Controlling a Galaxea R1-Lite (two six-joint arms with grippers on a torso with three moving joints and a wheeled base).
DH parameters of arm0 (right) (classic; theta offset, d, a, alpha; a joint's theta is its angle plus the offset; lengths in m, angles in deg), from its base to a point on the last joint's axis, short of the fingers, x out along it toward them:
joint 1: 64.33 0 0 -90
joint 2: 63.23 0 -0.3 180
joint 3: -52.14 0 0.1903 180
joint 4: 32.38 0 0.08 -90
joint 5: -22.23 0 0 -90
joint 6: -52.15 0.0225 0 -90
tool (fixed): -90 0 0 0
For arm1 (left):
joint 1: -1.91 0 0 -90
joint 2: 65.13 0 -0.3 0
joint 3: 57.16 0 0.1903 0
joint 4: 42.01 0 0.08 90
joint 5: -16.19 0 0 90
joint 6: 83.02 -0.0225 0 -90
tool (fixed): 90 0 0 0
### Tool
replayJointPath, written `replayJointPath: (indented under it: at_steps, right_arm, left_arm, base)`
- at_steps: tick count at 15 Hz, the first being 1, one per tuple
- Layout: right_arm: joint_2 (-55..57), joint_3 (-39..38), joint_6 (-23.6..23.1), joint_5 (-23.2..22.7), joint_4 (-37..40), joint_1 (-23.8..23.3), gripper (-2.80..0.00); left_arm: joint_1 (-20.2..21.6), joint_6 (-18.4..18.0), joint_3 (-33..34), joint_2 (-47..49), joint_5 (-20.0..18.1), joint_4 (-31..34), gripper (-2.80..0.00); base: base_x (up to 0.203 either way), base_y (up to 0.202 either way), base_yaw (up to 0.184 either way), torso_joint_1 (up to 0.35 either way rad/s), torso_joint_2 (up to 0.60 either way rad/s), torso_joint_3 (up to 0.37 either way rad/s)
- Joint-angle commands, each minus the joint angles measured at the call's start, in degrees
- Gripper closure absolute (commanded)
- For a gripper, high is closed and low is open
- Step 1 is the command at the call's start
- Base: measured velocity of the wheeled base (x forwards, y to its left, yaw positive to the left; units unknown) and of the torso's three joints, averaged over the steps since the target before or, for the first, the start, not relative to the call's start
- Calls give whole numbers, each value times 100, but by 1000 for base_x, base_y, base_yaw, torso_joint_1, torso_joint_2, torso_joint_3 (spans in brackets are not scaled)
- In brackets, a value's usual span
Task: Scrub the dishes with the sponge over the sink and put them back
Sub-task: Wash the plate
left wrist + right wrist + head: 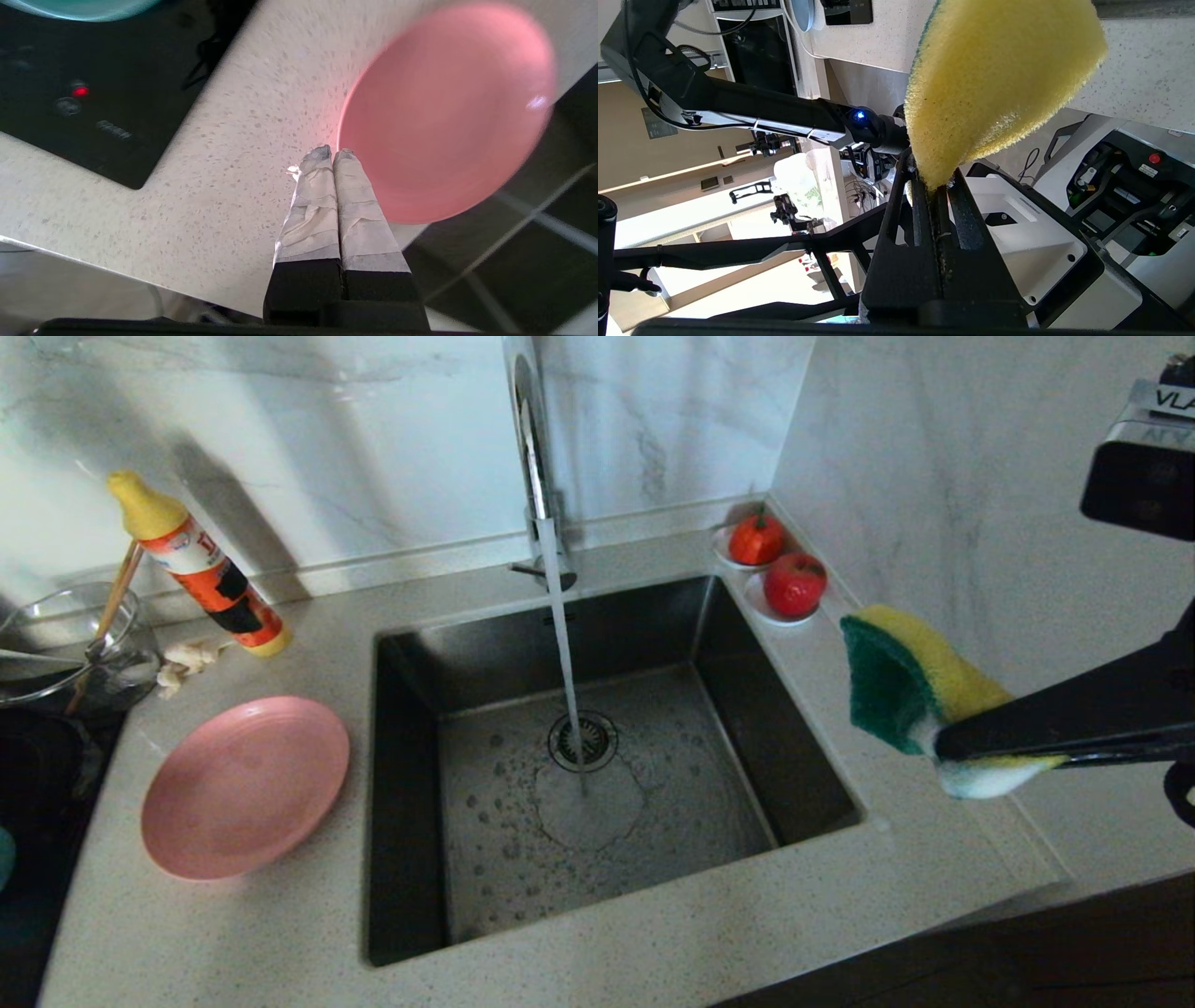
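The pink plate (245,787) lies flat on the counter left of the sink (411,784). Water runs from the tap (532,448) onto the drain. At the right of the sink, above the counter, my right gripper (943,742) is shut on the yellow and green sponge (910,686), which bends out past the fingers; the sponge (999,74) fills the right wrist view ahead of that gripper (931,179). My left gripper (331,151) is shut and empty over the counter, beside the rim of the plate (448,116). The teal bowl (84,7) shows at an edge. The chopsticks (117,597) lean in a glass bowl.
A yellow-capped orange bottle (201,565) and the glass bowl (56,644) stand at the back left. A black hob (93,84) adjoins the counter on the left. Two white saucers with red fruit (758,539) sit at the sink's back right corner by the wall.
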Motion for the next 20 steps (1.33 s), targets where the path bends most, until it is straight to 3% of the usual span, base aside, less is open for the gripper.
replayJointPath:
  at_steps: [1, 3, 6, 7, 16, 20]
  right_arm:
    - [32, 3, 19, -18, 23, 3, 0]
    - [49, 3, 19, -18, 23, 3, 0]
    - [51, 3, 19, -18, 32, -8, 0]
    - [58, -6, 17, -18, 32, -60, 0]
    - [49, -114, 2, -12, 15, -108, 0]
    - [32, -129, -7, -18, 14, -217, 0]
  left_arm:
    - [-550, -50, 406, 71, 235, -362, 0]
    - [-844, -174, 666, 117, 415, -770, 0]
    - [-896, -275, 655, 316, 421, -796, 0]
    - [-896, -286, 646, 377, 421, -796, -280]
    - [-952, -281, 664, 873, 115, -800, -280]
    - [-1160, -450, 479, 981, 211, -813, -280]
  base:
    - [0, 0, 0, 0, 0, 0]
    - [0, 0, 0, 0, 0, 0]
    - [0, 0, 0, 0, 0, 0]
    - [0, 0, 0, 0, 0, 0]
    - [0, 0, 0, 0, 0, 0]
    - [0, 0, 0, 0, 0, 0]
